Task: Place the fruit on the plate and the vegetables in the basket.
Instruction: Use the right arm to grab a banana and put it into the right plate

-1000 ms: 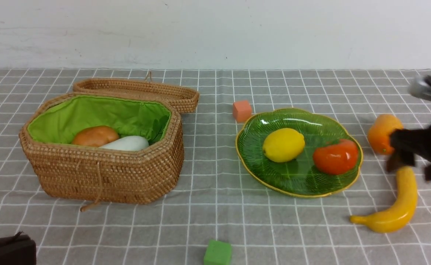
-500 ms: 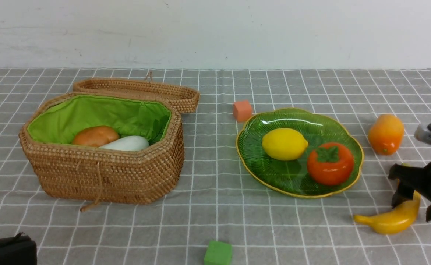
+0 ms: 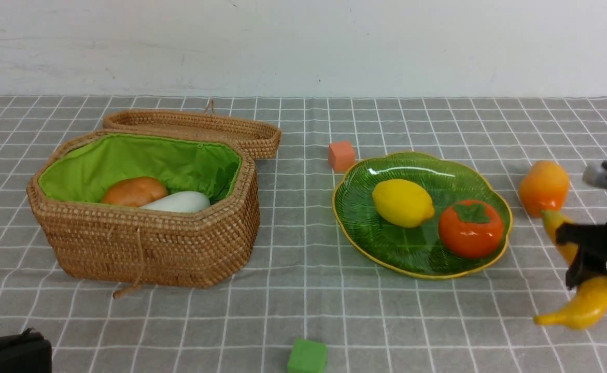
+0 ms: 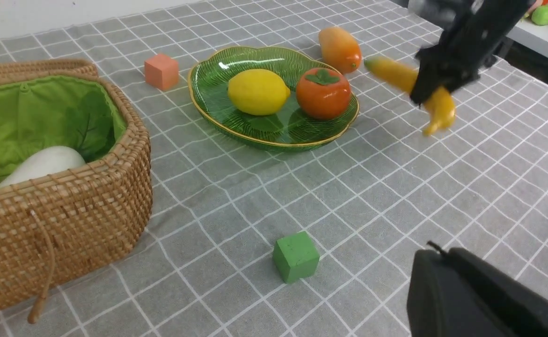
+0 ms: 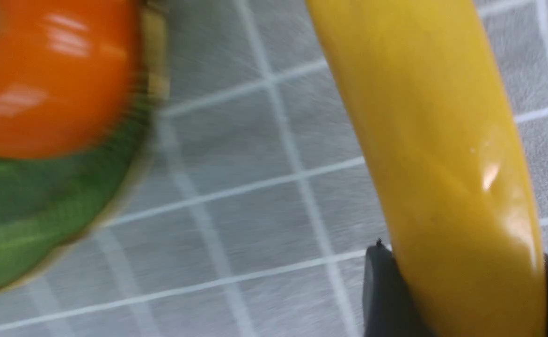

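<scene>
One banana (image 3: 589,306), middle hidden by right gripper (image 3: 576,255), left gripper (image 3: 11,353) cropped

Worktop (image 3: 293,311): grey cloth with a white grid. Basket (image 3: 147,248): tan woven wicker, bright green lining; inside, a brownish-orange potato (image 3: 133,191) and a white radish (image 3: 179,202). Plate (image 3: 407,248): glossy green, ribbed, yellow rim; on it a yellow lemon (image 3: 403,203) and an orange persimmon (image 3: 470,229) with green cap. Mango (image 3: 543,187): orange-yellow. Banana (image 3: 583,305): yellow. Far cube (image 3: 341,156) orange; near cube (image 3: 307,356) green.
</scene>
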